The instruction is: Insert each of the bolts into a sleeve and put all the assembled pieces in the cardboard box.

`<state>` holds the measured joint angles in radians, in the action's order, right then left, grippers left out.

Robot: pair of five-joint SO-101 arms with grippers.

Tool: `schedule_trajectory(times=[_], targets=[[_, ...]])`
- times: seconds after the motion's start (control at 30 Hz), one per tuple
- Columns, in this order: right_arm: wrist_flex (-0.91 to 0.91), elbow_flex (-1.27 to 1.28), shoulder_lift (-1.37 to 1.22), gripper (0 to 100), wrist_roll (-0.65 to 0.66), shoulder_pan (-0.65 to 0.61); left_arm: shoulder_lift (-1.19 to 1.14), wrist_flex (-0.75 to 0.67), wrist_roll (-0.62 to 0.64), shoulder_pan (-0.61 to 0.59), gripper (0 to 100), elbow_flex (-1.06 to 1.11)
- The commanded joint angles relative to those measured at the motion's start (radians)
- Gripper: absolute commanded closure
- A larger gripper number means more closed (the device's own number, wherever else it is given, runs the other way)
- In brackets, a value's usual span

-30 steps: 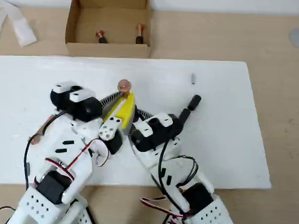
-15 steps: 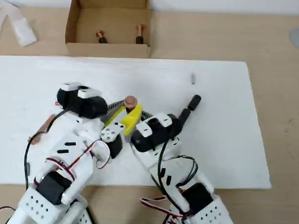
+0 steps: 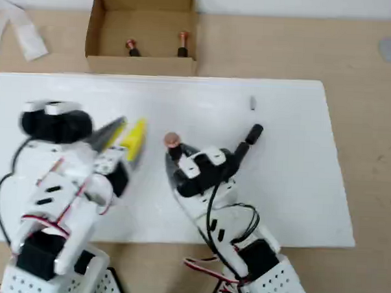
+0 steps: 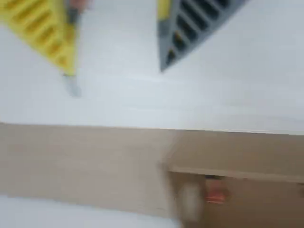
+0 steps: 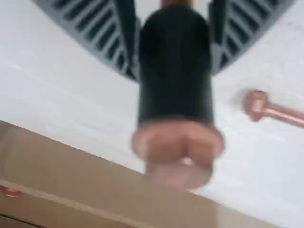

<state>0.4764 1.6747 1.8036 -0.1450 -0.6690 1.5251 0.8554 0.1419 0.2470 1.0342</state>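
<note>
**Desk:** What do I log for the right claw?

**Operator:** I see the right gripper [image 3: 174,150] clamped on a black cylindrical sleeve [image 5: 174,61]. Its grey ribbed fingers [image 5: 95,23] press the sleeve from both sides. A copper-coloured metal bolt [image 5: 178,142] sits in the sleeve with its head sticking out of the end. In the high view the piece is over the middle of the white flat board [image 3: 291,189].

**Desk:** And the left?

**Operator:** I have the left gripper [image 3: 133,123] over the board, well apart from the right one. It has one yellow finger [image 4: 42,33] and one grey. The jaws are spread with nothing between them.

**Desk:** The box?

**Operator:** The open brown cardboard box [image 3: 93,32] sits on the light wooden table [image 3: 355,56], just beyond the board's far edge. I count two assembled bolt-and-sleeve pieces [image 3: 131,48] inside, side by side and apart, near the wall closest to the board.

**Desk:** Anything loose?

**Operator:** One bare copper bolt [image 5: 273,110] lies flat on the board, seen past the held sleeve in the right wrist view. A small grey bit [image 3: 252,103] lies on the board toward its far edge. I can't tell what it is.
</note>
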Motion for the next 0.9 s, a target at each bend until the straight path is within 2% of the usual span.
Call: schedule_trajectory(times=[0.0, 0.2, 0.4, 0.5, 0.87], targets=[[-0.025, -0.17, -0.027, 98.9, 0.012, 0.058, 0.001, 0.092, -0.115, -0.107, 100, -0.094], [-0.028, -0.608, -0.539, 98.9, 0.009, 0.091, 0.002, 0.215, -0.201, -0.245, 100, -0.094], [-0.028, -1.138, -1.059, 98.9, 0.011, 0.117, 0.008, 0.241, -0.374, -0.377, 100, -0.094], [-0.026, -1.366, -1.274, 98.9, 0.012, 0.13, 0.01, 0.242, -0.422, -0.43, 100, -0.094], [-0.028, -2.046, -2.009, 98.9, 0.012, 0.197, 0.01, 0.244, -0.431, -0.532, 100, 0.021]])
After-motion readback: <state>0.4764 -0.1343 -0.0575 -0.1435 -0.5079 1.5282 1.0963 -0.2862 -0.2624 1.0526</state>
